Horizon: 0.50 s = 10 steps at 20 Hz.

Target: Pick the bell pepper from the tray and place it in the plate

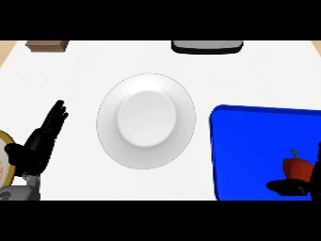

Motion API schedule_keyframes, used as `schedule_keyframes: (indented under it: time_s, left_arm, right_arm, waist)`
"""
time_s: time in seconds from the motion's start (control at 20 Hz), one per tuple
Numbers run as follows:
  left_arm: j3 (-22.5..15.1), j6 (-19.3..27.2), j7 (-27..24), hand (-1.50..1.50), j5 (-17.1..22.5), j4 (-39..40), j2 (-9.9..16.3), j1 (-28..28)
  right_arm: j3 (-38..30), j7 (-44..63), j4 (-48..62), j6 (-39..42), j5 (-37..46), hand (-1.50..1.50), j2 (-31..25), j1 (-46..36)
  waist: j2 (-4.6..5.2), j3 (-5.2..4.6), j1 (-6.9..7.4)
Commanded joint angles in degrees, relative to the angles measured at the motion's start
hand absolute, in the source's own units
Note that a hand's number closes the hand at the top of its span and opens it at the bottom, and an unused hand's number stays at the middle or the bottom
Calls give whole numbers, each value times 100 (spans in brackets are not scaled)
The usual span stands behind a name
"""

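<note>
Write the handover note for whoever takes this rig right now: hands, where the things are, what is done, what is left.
Left hand: open, resting at the view's left edge, holding nothing.
Right hand: at the bell pepper on the blue tray, thumb reaching under it; whether it grips yet cannot be told.
White plate: centre of the counter, left of the tray, nothing on it.
Done: right hand brought to the pepper.
Left: secure the grasp, lift, carry left, set the pepper on the plate.

No text, label, brand, number or sign can be read anywhere.

Left robot hand (39,141) open, right robot hand (316,181) cupped
</note>
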Motion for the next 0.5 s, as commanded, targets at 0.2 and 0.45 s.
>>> schedule_keyframes:
  time_s: [0.2,0.45]
  left_arm:
    - [285,-229,-157,0,-158,291,-125,-134]
    - [337,-308,-77,0,-180,128,-168,-8]
  right_arm:
    - [-443,-525,962,-219,102,-150,141,-35]
    - [-405,-1233,1433,-112,-223,150,176,-283]
  waist:
    - [0,0,-16]
    - [1,1,-2]
